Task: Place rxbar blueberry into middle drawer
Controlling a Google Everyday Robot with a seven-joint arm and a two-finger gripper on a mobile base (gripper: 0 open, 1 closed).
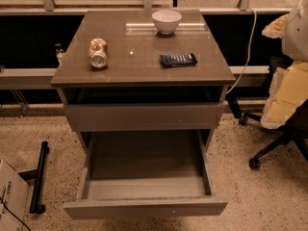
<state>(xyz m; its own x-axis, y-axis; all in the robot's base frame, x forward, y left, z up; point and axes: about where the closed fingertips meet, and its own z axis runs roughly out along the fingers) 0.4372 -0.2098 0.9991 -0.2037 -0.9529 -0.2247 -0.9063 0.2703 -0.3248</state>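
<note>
Nothing here reads cleanly for me. The rxbar blueberry, lying flat on the cabinet top, carries a band of pale lettering across its dark navy wrapper, but I cannot make out the words. The drink can, on its side to the left, shows a gold pattern with no legible brand. A cardboard box at the lower left edge bears dark printed letters, cut off and unreadable. The gripper is at the right edge of my view.
</note>
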